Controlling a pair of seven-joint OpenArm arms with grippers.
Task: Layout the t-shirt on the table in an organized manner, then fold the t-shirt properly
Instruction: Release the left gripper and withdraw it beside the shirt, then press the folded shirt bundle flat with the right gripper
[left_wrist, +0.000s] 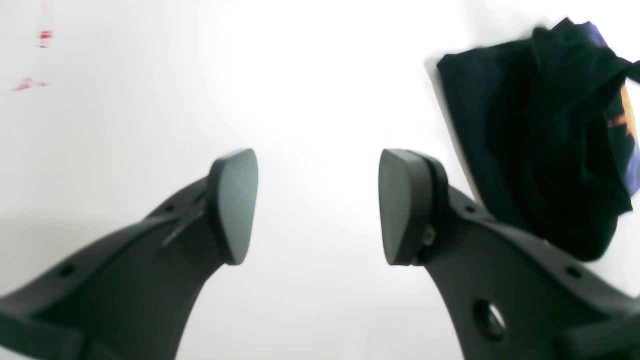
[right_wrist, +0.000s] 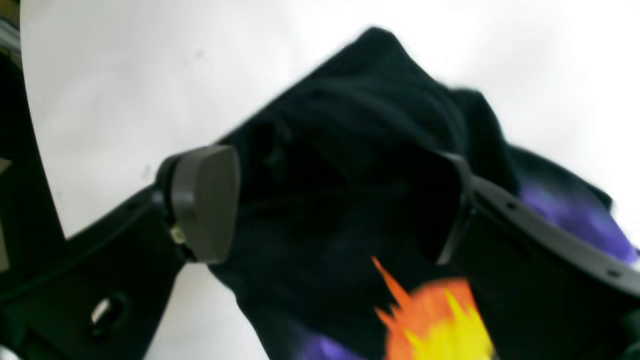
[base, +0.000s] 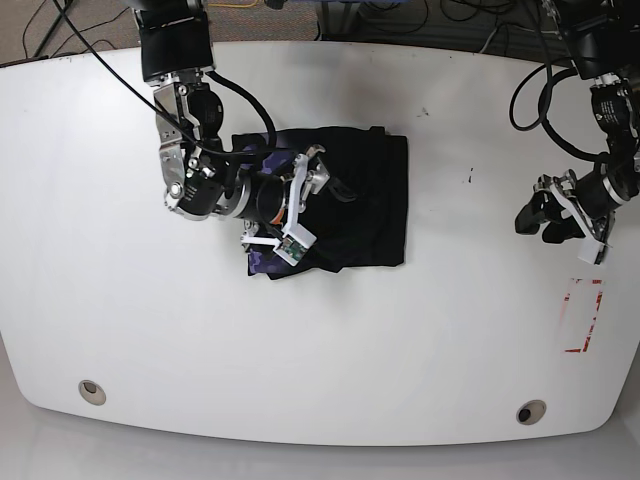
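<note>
- The right gripper (right_wrist: 330, 200) hung with its jaws spread wide and nothing clasped; one grey pad (right_wrist: 205, 200) showed clearly, the other finger was a dark shape against the cloth.
- Directly beneath and between those jaws lay the t-shirt (right_wrist: 350, 125); it was black, bunched into ridges, with an orange and yellow print just below the claw and purple patches beyond it.
- In the base view the t-shirt (base: 370, 200) sat as a rumpled, roughly square heap; most of it stretched away from the right gripper (base: 320, 205) toward the table's middle.
- The table (base: 320, 360) was white and glossy; bare surface lay all round the cloth.
- Judged from this, the step was a first grasp to spread the shirt; it would go best by pinching a single outer edge or corner, not the thick middle folds, so the cloth opens rather than lifts as a lump.
- The right arm reached in from the table's far edge, bent down at the wrist, claw pointing along the shirt.
- The left gripper (left_wrist: 317, 205) was likewise released and empty, over bare table; the shirt lay well apart from it, off to one side.
- A red-outlined mark (base: 583, 315) sat near the left claw.
</note>
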